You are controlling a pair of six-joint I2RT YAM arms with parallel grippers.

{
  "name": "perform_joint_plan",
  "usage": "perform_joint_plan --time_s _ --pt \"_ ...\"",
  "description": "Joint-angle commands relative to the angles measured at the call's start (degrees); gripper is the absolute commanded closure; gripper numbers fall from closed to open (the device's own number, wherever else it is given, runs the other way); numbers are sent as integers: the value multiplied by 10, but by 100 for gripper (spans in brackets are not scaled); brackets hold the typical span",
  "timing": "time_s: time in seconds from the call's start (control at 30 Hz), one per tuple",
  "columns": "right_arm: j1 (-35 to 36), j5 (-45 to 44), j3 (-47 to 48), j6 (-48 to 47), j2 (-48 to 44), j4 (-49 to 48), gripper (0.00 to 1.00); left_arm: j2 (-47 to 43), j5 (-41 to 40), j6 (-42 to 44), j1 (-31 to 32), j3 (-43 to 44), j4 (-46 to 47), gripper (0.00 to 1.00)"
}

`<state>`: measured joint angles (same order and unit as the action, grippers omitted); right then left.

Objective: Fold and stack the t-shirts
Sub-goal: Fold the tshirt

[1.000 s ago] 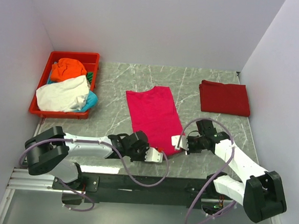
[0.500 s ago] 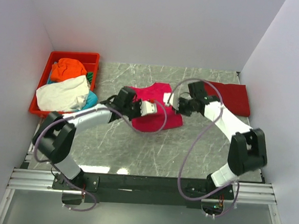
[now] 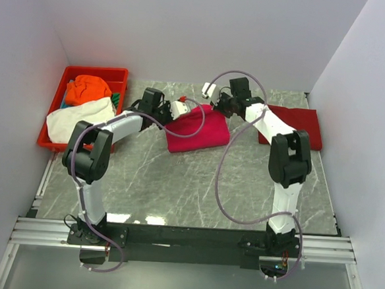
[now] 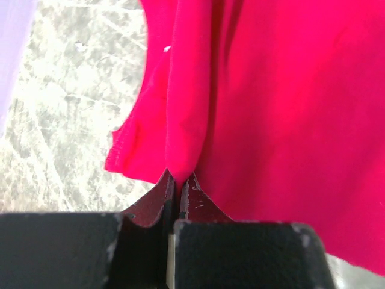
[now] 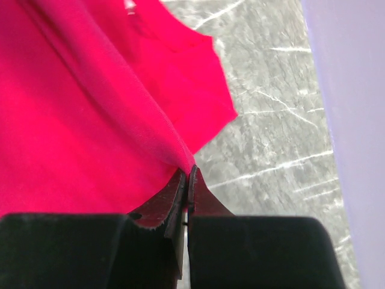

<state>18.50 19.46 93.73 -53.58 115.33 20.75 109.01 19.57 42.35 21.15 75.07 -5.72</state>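
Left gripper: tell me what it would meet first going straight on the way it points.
The pink shirt itself: the left gripper is shut on a fold of it, and cloth fills the wrist view ahead. Anything behind the cloth is hidden.

1. Pink-red shirt [image 3: 196, 133]: bright pink-red all over, plain, no print.
2. Dark red shirt [image 3: 299, 127]: a deeper, plain red.
3. Tray [image 3: 98, 70]: shiny bright red.
4. Orange shirt [image 3: 87, 88]: vivid plain orange.
5. White shirt [image 3: 75, 122]: plain off-white.
6. Table [image 3: 176, 183]: grey marble pattern with thin pale veins.
7. Walls [image 3: 187, 32]: plain, very pale lilac-white.
8. Left arm [image 3: 124, 123] and right arm [image 3: 273, 127]: white shells, black joints.
9. Cable [image 3: 217, 179]: dull mauve.
10. Left gripper [image 4: 177, 180] and right gripper [image 5: 187, 174]: black, with pale scuffed edges.
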Motion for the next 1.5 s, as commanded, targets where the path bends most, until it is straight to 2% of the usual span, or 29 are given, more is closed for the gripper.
perform_joint_plan --time_s 0.0,0.27,0.43,0.63,0.67,0.7,0.77,0.8,0.83,0.87,0.9,0.93,0.97,1.0,1.03,1.1,1.13,1.2,1.27,1.33,1.37,1.4,1.47 --pt "1 -41 47 57 32 -77 100 10 -12 -22 -8 19 53 100" --pt "22 -123 73 92 88 -178 100 53 -91 -68 -9 39 156 100" --pt "36 -186 95 113 125 -240 100 64 -131 -80 -9 34 178 100" --pt "50 -223 138 121 172 -259 100 79 -163 -97 -10 46 171 100" --pt "52 -245 151 123 179 -262 95 84 -169 -101 -9 50 168 100" --pt "54 -254 159 129 185 -264 75 89 -193 -111 -9 63 166 100" --pt "55 -294 169 142 197 -273 54 100 -233 -163 -10 82 153 94" --pt "55 -298 169 161 196 -283 39 100 -294 -188 -10 98 149 84" --pt "52 -307 170 174 191 -282 36 91 -322 -247 -9 105 143 54" --pt "50 -299 174 190 185 -260 34 83 -353 -276 -10 110 126 46" --pt "39 -280 177 227 177 -240 32 74 -438 -309 -10 116 116 37" --pt "31 -263 181 250 163 -221 31 50 -479 -386 -10 117 103 15" --pt "24 -247 196 276 156 -197 29 36 -505 -419 -13 118 59 8" --pt "8 -180 209 317 153 -131 26 19 -498 -453 -16 106 39 6" --pt "-1 -144 224 334 153 -95 25 -17 -435 -492 -21 91 27 5" --pt "-21 -10 265 373 158 -4 23 -53 -380 -532 -33 49 19 2" --pt "-35 26 272 387 164 14 23 -76 -300 -557 -37 38 16 4" --pt "-44 51 299 428 185 58 23 -92 -232 -582 -47 22 8 5" --pt "-50 59 334 462 204 95 23 -90 -150 -620 -51 18 4 10" --pt "-50 51 385 486 239 118 23 -70 -108 -653 -51 26 -13 19" --pt "-51 59 408 495 254 159 23 -62 -70 -662 -51 31 -17 20" --pt "-52 68 421 503 272 168 23 -44 -60 -668 -51 34 -25 17" --pt "-54 78 420 523 276 173 23 -28 -54 -685 -51 40 -34 18"
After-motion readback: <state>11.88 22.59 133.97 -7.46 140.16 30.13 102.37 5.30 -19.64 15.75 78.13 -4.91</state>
